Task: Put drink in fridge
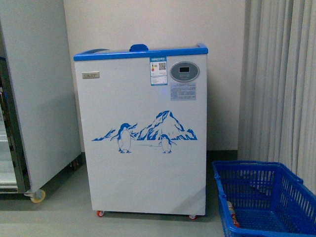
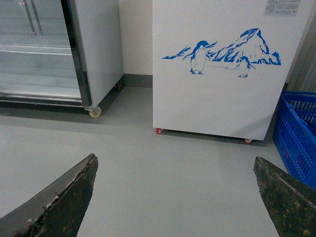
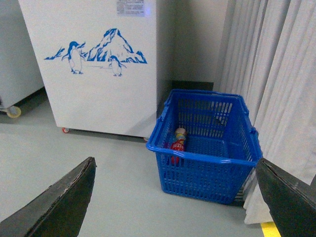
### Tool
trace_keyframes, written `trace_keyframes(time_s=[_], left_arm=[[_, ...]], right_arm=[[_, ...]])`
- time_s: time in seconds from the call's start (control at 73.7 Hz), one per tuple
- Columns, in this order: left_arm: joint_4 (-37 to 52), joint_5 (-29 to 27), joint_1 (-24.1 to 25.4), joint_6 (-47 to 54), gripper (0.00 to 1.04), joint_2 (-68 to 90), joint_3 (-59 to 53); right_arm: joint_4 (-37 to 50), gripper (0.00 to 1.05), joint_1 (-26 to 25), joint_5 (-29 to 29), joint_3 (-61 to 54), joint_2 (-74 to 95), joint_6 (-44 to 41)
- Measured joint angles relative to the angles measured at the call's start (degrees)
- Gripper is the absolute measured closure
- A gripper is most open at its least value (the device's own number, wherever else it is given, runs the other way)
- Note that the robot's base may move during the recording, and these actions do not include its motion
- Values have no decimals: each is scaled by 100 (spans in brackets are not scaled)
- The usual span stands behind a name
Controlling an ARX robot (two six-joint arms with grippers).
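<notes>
In the front view, the fridge [image 1: 148, 133] stands on the grey floor [image 1: 59, 217] against the wall. It is white with a blue top rim, penguin-and-mountain artwork on its front and small red casters [image 1: 100, 214] under its corners. A tall grey cabinet [image 1: 39, 89] stands just beside one flank of the fridge. A blue basket [image 1: 266, 173] sits on the floor at the other flank, in front of a pale curtain [image 1: 281, 74]. The drink [image 1: 230, 213] lies inside the basket against its near wall, and only a red and pale part of it shows.

In the left wrist view, the left claw [image 2: 174, 159] is spread wide with nothing between its dark, worn fingers [image 2: 64, 202]. It hangs above bare floor. The fridge stands ahead of it, well apart. The cabinet is off to one side of the claw and an edge of the basket shows off to the other.

In the right wrist view, the right claw [image 3: 175, 161] is also spread wide and holds nothing. The basket sits on the floor straight ahead of it, apart from the fingers [image 3: 64, 202]. The drink [image 3: 178, 142] lies on its side on the basket's bottom, near the wall closest to the fridge. The fridge stands beyond the claw, just beside the basket. The curtain hangs close to the basket's far side.
</notes>
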Motion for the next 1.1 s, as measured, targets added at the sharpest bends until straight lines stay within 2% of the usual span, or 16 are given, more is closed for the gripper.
trace_keyframes(time_s=[1.1], left_arm=[[0, 0, 0, 2, 8, 0, 0]], right_arm=[[0, 8, 0, 0, 2, 0, 0]])
